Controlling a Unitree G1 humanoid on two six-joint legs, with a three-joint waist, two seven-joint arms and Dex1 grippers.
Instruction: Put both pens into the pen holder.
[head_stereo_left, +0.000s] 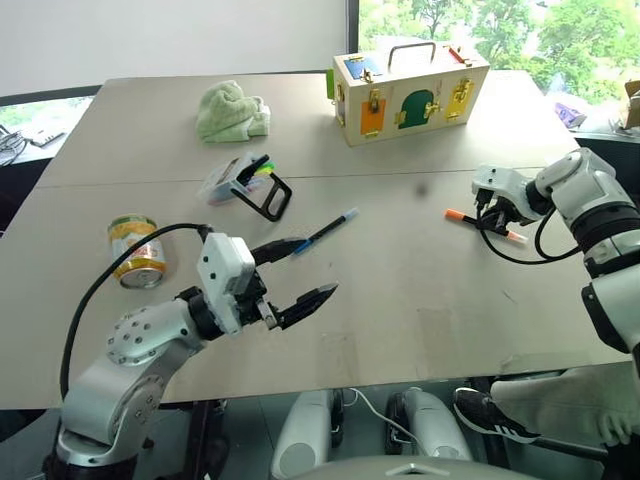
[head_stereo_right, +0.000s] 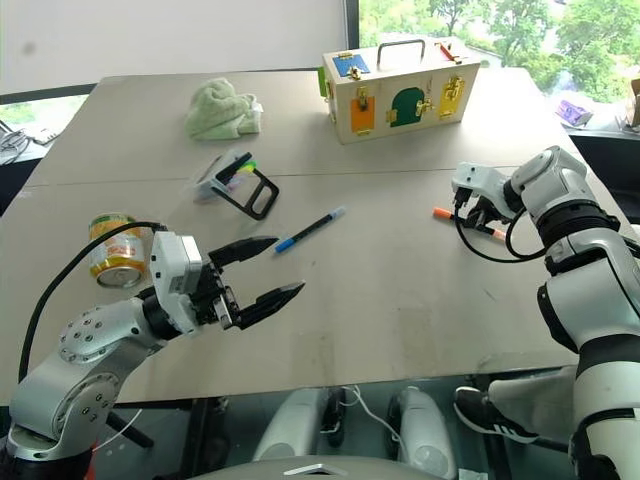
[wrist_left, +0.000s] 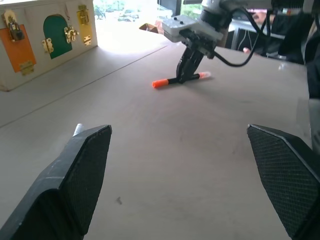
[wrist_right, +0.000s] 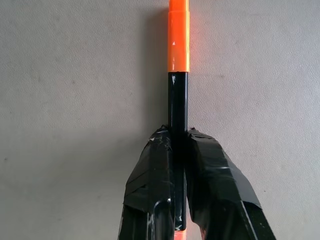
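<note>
Right now the right gripper (wrist_right: 177, 145) is pressed down at about three o'clock on the table (head_stereo_left: 420, 300), its two black fingers (wrist_right: 155, 170) closed tight on the dark barrel of the orange-capped pen (head_stereo_left: 484, 225). That pen lies flat on the tabletop, with its orange cap pointing toward nine o'clock and its pale tip toward four o'clock. In the right wrist view the barrel runs straight out from between the pinched fingertips, with the orange cap beyond them.

Down at about seven o'clock, the left gripper (head_stereo_left: 305, 270) hangs above the table with its jaws spread wide and nothing between them. The blue-ended pen (head_stereo_left: 322, 232) lies on the table near the centre, just past the upper finger, slanting from seven o'clock up toward one o'clock.

The pen holder (head_stereo_left: 240, 182) lies tipped on its side at about ten o'clock from the centre, with its black wire loop toward five o'clock and coloured markers showing inside the clear cup. It sits well apart from the orange-capped pen and nearer to the blue-ended one.

A yellow tin can (head_stereo_left: 136, 250) stands at nine o'clock, a green cloth (head_stereo_left: 232, 110) lies at eleven o'clock, and a wooden box (head_stereo_left: 408, 90) with coloured latched doors rests at one o'clock.
</note>
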